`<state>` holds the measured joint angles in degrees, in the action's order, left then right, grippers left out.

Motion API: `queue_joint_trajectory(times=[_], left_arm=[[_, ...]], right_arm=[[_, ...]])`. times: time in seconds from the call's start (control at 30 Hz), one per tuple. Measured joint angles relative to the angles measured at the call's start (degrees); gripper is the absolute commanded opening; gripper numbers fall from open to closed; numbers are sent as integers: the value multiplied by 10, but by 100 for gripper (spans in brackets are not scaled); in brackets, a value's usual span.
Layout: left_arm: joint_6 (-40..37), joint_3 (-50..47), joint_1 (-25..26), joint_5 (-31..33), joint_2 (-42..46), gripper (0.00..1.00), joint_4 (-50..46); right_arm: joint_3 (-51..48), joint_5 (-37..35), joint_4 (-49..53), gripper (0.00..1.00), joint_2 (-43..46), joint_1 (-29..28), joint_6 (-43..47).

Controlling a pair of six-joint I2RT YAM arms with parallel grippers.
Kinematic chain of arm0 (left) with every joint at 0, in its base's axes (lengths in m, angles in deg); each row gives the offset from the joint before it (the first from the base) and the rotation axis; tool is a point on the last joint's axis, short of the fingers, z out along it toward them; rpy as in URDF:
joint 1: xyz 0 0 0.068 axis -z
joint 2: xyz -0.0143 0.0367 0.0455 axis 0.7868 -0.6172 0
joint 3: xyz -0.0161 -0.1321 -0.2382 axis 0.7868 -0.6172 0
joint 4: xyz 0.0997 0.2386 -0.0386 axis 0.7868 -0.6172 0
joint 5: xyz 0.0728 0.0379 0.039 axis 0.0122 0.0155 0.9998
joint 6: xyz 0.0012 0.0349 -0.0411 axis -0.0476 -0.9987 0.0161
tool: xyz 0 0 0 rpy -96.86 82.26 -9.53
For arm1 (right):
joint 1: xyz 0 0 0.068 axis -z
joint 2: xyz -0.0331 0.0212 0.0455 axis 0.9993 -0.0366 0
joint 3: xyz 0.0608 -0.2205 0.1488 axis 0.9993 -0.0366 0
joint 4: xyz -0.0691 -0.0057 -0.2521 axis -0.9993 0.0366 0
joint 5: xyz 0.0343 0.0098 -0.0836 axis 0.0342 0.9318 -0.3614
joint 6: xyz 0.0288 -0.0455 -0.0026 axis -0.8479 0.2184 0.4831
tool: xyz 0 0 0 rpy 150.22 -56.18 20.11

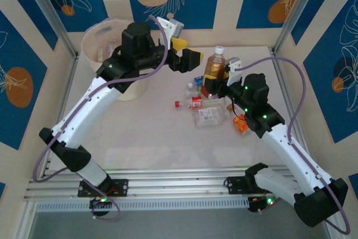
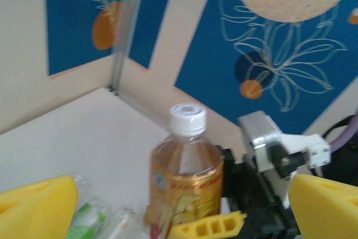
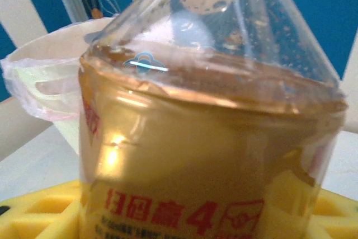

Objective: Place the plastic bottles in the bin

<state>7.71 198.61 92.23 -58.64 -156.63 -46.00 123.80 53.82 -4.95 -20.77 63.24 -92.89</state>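
Brown bottle (image 1: 215, 66) with red label writing, including a 4, is upright in the air above the table (image 1: 140, 138), held by the right gripper (image 1: 211, 89), while the left gripper (image 1: 187, 53) is wide open beside the bin (image 1: 106, 34).

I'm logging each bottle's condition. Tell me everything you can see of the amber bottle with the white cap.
The amber bottle is clear plastic, seemingly empty but for droplets inside its neck. It has a white screw cap and a gold label with red characters. It is upright in the air above the table, clamped low between the right claw's yellow pads.
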Motion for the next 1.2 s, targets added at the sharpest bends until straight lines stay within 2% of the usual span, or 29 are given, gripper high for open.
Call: queue_joint_trajectory(times=[0.17, 0.4, 0.53, 0.67, 0.87, 1.03, 1.2], left_arm=[[5, 60, 0, -72, -57, 86, -5], [15, 113, 0, -125, -118, 78, -29], [15, 129, -1, -127, -132, 75, -45], [14, 131, -1, -125, -132, 76, -64], [-4, 137, -1, -87, -132, 75, -101], [-13, 137, -1, -82, -134, 66, -111], [-16, 137, -1, -82, -138, 45, -115]], right_arm=[[0, 23, -4, 59, -1, -14, 2], [0, 32, -6, 58, -13, -31, 10], [0, 33, -6, 58, -16, -35, 11], [0, 36, -6, 58, -18, -39, 14], [1, 35, -6, 58, -18, -40, 15], [7, 35, -6, 58, -25, -48, 15], [15, 35, -7, 58, -30, -53, 21]])
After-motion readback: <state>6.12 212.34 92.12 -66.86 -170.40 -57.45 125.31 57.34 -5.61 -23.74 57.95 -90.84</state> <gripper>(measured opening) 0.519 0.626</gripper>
